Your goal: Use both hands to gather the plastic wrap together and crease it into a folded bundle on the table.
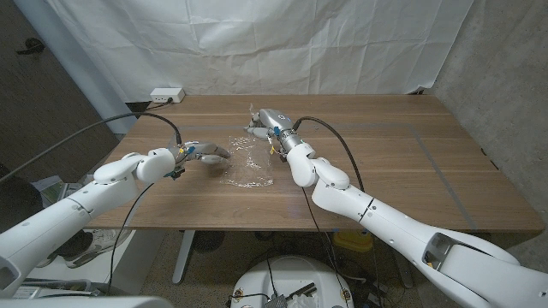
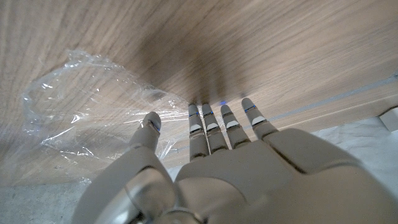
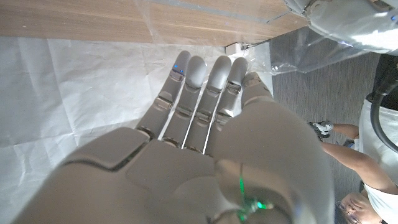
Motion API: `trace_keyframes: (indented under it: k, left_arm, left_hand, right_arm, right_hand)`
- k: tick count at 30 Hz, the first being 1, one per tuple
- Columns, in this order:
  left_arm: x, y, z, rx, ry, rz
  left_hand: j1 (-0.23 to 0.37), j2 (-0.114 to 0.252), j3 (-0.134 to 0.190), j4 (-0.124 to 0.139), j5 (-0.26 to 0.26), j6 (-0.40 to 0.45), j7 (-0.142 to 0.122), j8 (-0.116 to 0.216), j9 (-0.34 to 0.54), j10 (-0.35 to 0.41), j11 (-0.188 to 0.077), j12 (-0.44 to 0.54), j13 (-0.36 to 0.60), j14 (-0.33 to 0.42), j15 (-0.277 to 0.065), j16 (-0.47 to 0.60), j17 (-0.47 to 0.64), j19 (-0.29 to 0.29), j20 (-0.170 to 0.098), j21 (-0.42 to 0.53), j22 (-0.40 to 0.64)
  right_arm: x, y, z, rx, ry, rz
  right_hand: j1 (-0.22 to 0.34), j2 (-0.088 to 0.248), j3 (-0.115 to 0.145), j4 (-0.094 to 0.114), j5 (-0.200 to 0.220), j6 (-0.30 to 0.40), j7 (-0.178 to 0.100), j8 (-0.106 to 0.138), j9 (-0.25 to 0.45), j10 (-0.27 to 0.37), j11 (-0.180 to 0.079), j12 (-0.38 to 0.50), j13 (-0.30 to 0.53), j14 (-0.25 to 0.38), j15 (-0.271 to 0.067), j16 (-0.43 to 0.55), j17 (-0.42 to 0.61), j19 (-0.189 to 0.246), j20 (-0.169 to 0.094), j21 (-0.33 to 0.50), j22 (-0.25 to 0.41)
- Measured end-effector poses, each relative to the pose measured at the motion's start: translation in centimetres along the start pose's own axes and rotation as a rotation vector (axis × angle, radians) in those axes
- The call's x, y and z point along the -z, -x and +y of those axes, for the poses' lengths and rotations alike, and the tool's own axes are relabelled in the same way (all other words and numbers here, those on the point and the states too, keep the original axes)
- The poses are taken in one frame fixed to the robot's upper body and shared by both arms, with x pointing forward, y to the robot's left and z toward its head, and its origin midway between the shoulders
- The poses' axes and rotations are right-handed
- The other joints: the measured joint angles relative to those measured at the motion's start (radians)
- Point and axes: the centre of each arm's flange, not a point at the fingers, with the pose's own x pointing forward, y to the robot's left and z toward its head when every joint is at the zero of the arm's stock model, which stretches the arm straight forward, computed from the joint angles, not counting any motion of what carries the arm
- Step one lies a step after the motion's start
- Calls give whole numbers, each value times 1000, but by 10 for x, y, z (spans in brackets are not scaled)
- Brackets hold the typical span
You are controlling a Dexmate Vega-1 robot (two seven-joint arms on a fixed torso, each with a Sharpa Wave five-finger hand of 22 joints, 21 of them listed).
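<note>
1. Left hand, at nine o'clock of the plastic wrap, has its fingers straight and apart, holding nothing, set to sweep inward.
2. The wrap lies spread mid-table, ungathered.
3. Right hand, at one o'clock, lifts a wrap edge; its fingers grip it.

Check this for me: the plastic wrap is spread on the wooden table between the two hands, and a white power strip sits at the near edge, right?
Nearly. The power strip sits at the table's far edge, as the head view shows; the plastic wrap does lie between the hands.
</note>
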Motion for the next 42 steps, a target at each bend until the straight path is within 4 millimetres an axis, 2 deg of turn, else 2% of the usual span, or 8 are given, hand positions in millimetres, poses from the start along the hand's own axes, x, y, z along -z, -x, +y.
trace_keyframes:
  k: [5, 12, 14, 21, 22, 28, 42]
  left_arm:
    - [1, 0, 0, 3, 3, 5]
    - [1, 0, -1, 8, 5, 13]
    - [0, 0, -1, 9, 5, 14]
    - [-2, 0, -2, 13, 5, 14]
    - [0, 0, -3, 15, 6, 24]
    - [0, 2, -3, 17, 6, 29]
    - [0, 7, -4, 25, 4, 51]
  left_hand:
    - [-3, 3, 0, 9, 0, -5, 5, 0, 0, -7, 1, -3, 0, 16, -2, 8, 0, -1, 6, 0, 0]
    - [-8, -1, 0, 8, 0, -11, 3, -2, -2, -12, -5, -3, 0, 16, -2, 8, 0, -1, 9, 0, 0]
    - [-15, -1, 0, 8, 0, -11, 3, -3, -2, -18, 1, -8, 0, 16, -2, 8, 0, -1, 9, 0, 0]
    - [-15, -1, 0, 8, 0, -17, -2, -4, -1, -18, 1, -11, 0, 36, -3, 8, 3, -2, 9, 0, 0]
    - [-15, -1, 0, 8, 0, -17, -2, -3, -1, -18, 1, -11, 0, 42, -2, 13, 5, -2, 9, 0, 0]
    - [-24, 1, 0, 17, 0, -20, -5, 1, -1, -18, 1, -11, 0, 53, -3, 16, 5, -5, 13, 0, 0]
    - [-33, 2, 0, 17, 0, -27, -2, 0, -2, -23, -4, -15, 0, 64, -3, 23, 5, -5, 13, -8, 0]
  right_arm:
    - [-4, -10, 5, -2, 2, -5]
    - [-6, -22, 16, -16, 9, 4]
    - [-7, -26, 20, -25, 9, 8]
    - [-5, -26, 23, -38, -3, 20]
    - [-8, -32, 30, -56, -1, 24]
    - [-10, -35, 39, -77, -12, 36]
    - [-14, -45, 64, -89, -24, 77]
  right_hand:
    - [1, 1, 0, 0, 0, 0, 0, 0, -3, 0, 0, 0, -2, 3, 3, 0, 0, -1, -1, 5, 0]
    - [1, 1, -3, 3, -4, 0, 0, 6, -5, 0, 0, 0, -5, 9, -2, 0, 5, -1, -1, 14, 0]
    - [1, 1, -3, 3, -4, 0, 0, 6, -5, 0, 0, 0, -6, 9, -2, 0, 5, -1, -1, 14, 0]
    - [1, 1, -5, 1, -4, 0, 0, 6, -9, 0, 0, 0, -11, 9, -2, 0, 5, -1, -1, 24, 0]
    - [4, -2, -6, 0, -4, 0, 0, 6, -9, 0, 0, 0, -11, 9, -2, 0, 5, -1, -1, 24, 0]
    - [6, -4, -10, 4, -4, 0, 0, 6, -9, 0, 0, 8, -14, 9, -2, 0, 5, -1, -1, 31, 0]
    - [12, 1, -14, 8, -7, 0, 0, 6, -14, 0, 0, 8, -20, 9, -2, 0, 2, -7, -7, 46, -3]
